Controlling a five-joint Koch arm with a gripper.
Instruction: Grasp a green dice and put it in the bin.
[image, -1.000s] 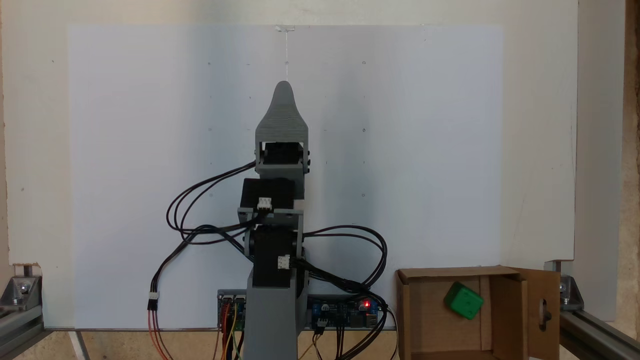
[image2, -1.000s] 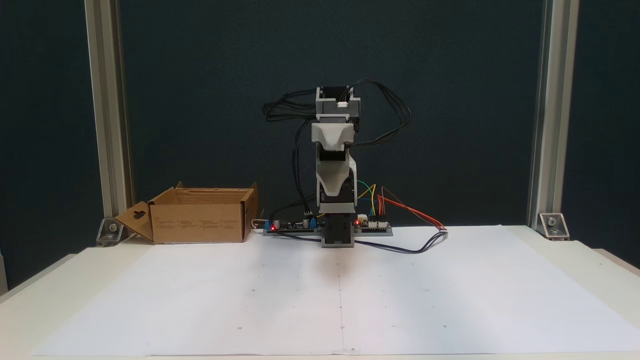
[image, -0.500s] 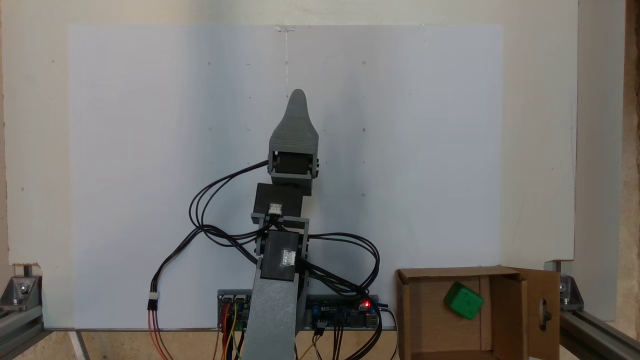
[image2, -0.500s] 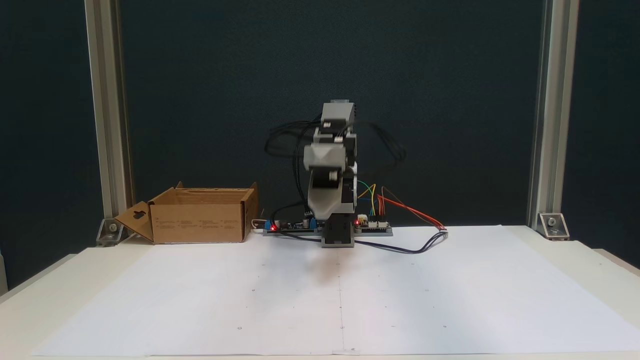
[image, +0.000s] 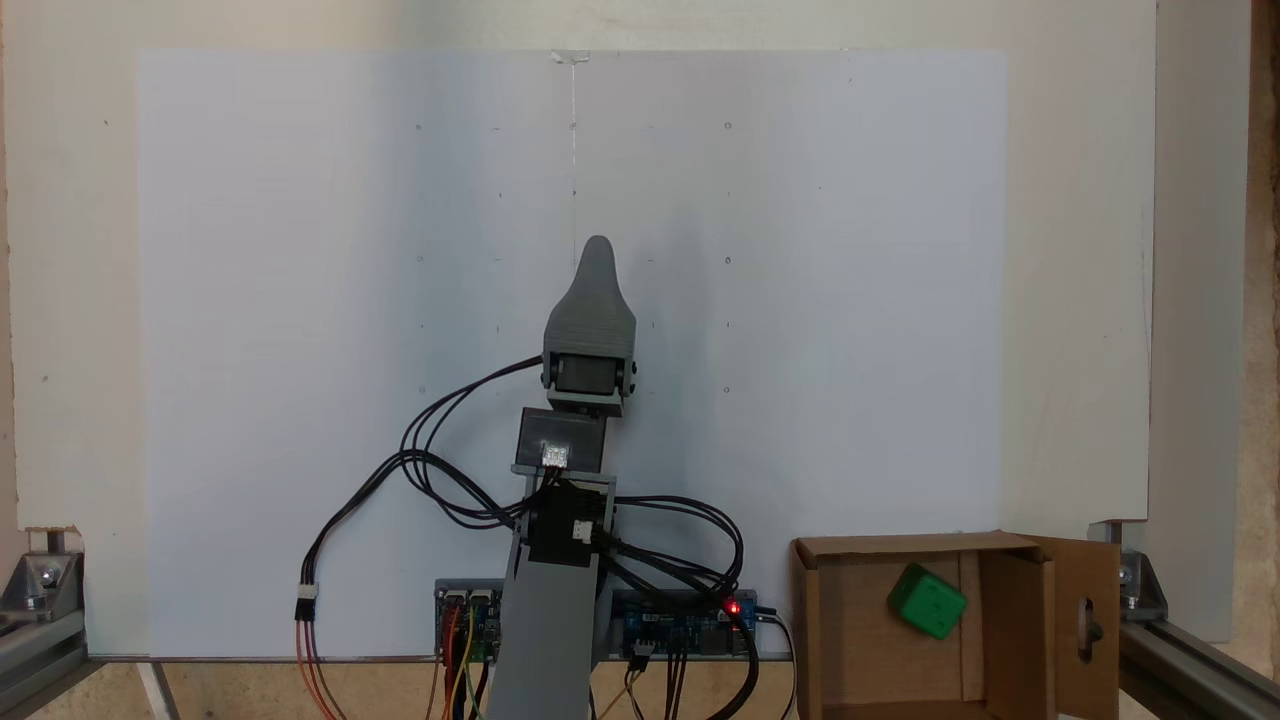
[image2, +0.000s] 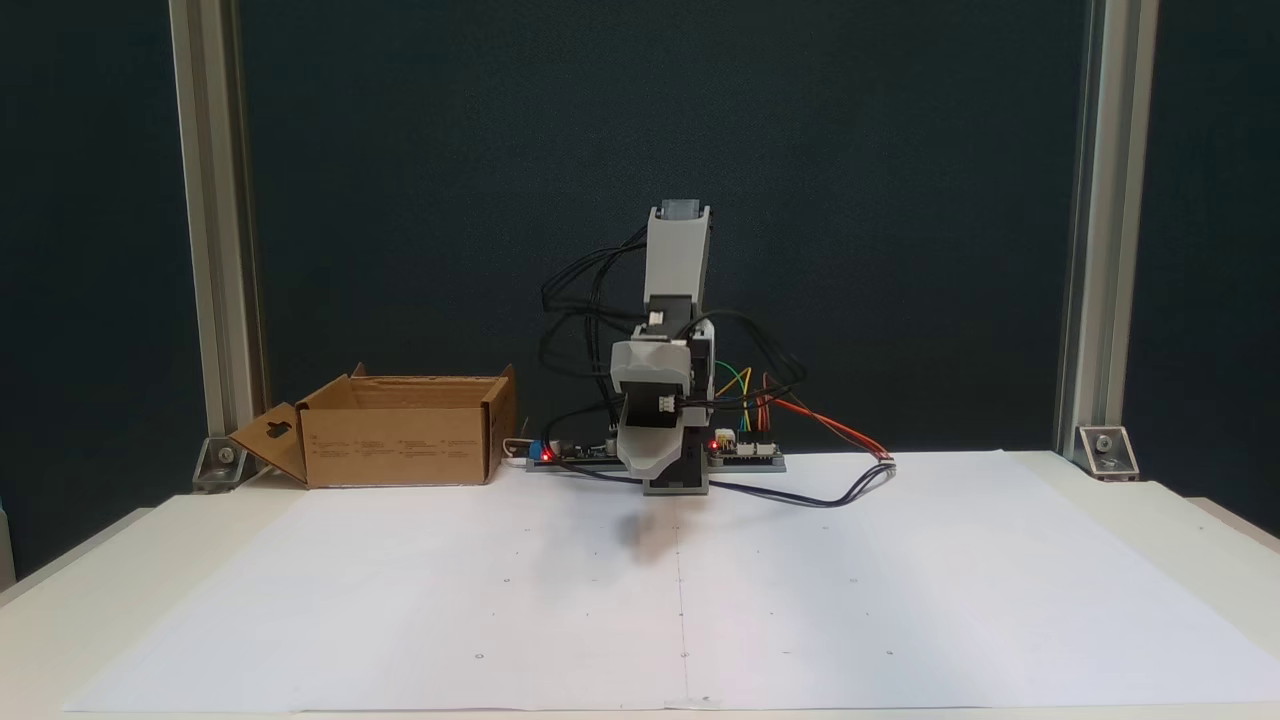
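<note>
Your green dice (image: 927, 600) already lies inside the bin (image: 812, 630), tilted on the cardboard floor near its back wall. In this fixed view the end effector (image: 598, 250) points up the white paper sheet (image: 300, 300) on the tabletop, so the bin sits well apart, down and to its right. Its jaws are partly open. By my judgement, nothing remains to grasp.

We counted one green dice (image: 927, 600), one cardboard bin (image: 850, 620), one arm (image: 560, 600), and two circuit boards (image: 670, 625).
</note>
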